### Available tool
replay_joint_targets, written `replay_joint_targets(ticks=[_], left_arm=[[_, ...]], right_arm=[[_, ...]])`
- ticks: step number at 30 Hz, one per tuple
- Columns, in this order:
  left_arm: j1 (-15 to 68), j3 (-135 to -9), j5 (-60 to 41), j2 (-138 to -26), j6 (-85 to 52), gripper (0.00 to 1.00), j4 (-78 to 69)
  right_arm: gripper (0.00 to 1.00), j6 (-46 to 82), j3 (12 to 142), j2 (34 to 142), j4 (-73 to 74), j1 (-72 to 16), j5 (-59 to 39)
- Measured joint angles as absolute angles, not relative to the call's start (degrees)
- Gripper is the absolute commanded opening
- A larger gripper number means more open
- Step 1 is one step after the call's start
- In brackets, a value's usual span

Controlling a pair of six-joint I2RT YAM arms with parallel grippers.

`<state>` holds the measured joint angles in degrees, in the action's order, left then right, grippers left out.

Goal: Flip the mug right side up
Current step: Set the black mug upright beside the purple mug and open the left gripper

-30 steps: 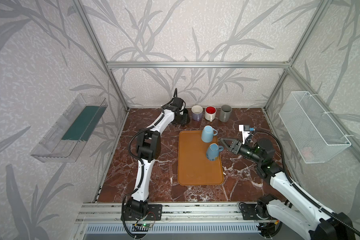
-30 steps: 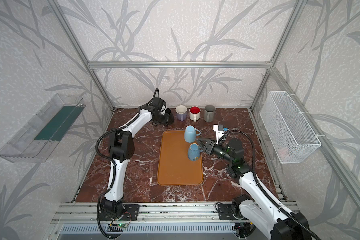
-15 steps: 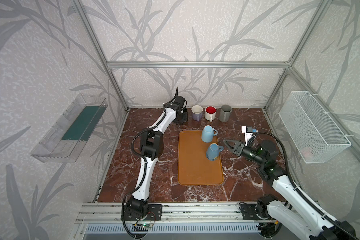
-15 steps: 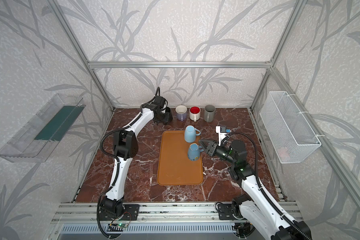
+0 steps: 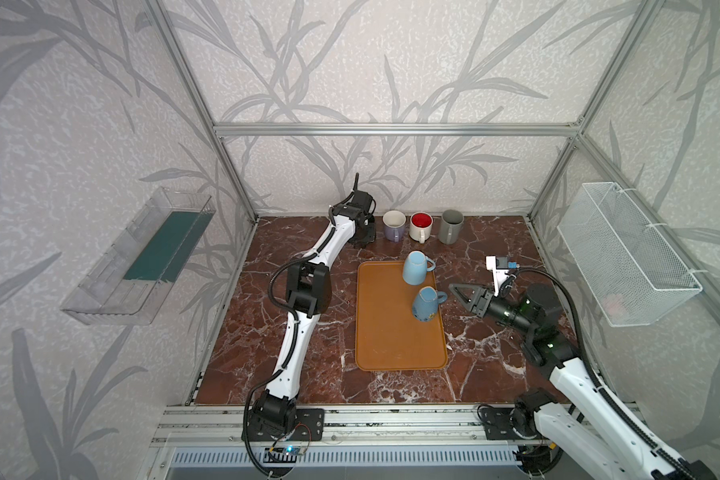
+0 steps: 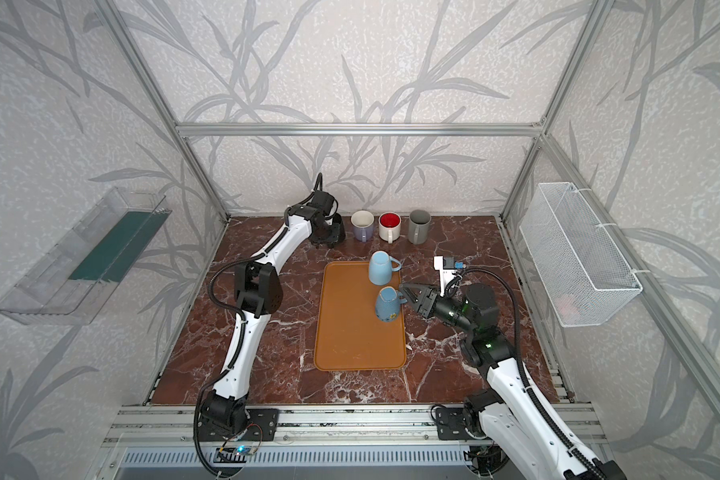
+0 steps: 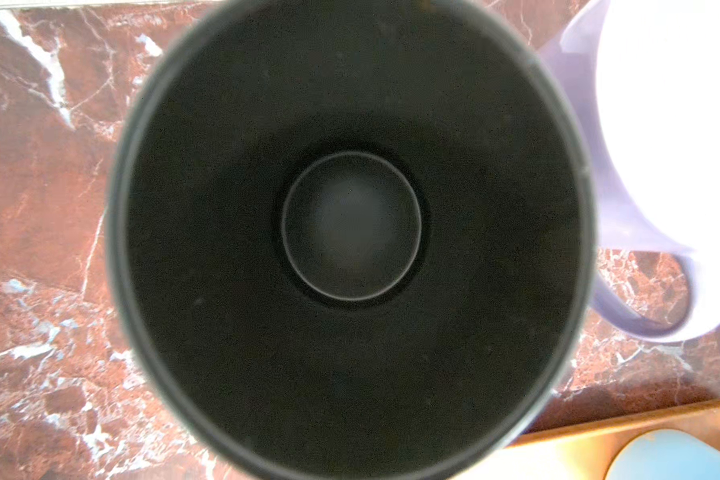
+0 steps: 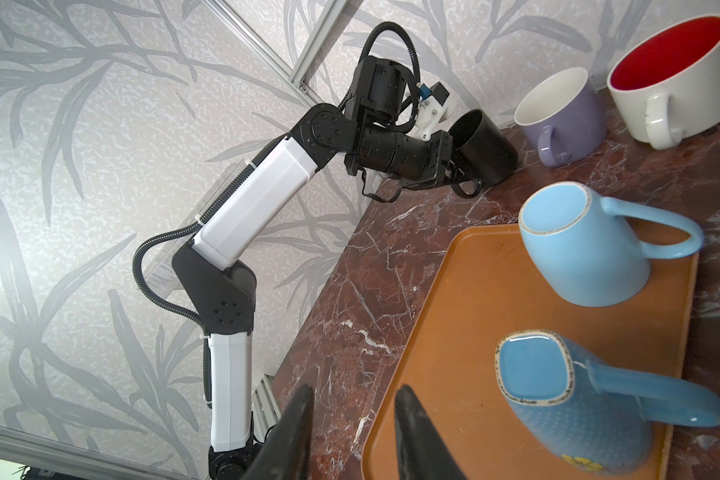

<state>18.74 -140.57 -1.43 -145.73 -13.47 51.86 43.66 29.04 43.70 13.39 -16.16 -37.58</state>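
My left arm reaches to the far back of the worktop, and my left tool is clamped on the handle of the black mug. My right arm is bent low at the near right, and my right tool points level toward the left, its jaws parted.

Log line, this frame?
left gripper: shut on black mug; right gripper: open, beside inverted front blue mug; back blue mug: inverted, on tray
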Motion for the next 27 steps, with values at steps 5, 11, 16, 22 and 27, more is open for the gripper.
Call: replay_joint_targets(ticks=[5,11,16,22,27], left_arm=[[18.8,-141.1,-1.5,-146.4,-13.4,0.0,51.7],[19.0,-142.8,-1.7,-148.3,-13.4,0.0,51.0],[19.1,-143.4,-1.7,-148.9,-13.5,0.0,50.7],[19.1,-143.4,-1.7,-148.9,-13.5,0.08,50.7],[19.1,-143.5,-1.9,-148.9,-13.2,0.24,50.7]], right_arm=[[0.34,43.7,29.0,42.8,12.9,-16.2,-37.6],[0.35,43.7,29.0,41.9,11.9,-16.2,-37.6],[0.35,43.7,29.0,41.5,11.4,-16.2,-37.6],[0.35,43.7,29.0,41.5,11.3,-16.2,-37.6],[0.36,43.6,29.0,41.5,11.2,-16.2,-37.6]])
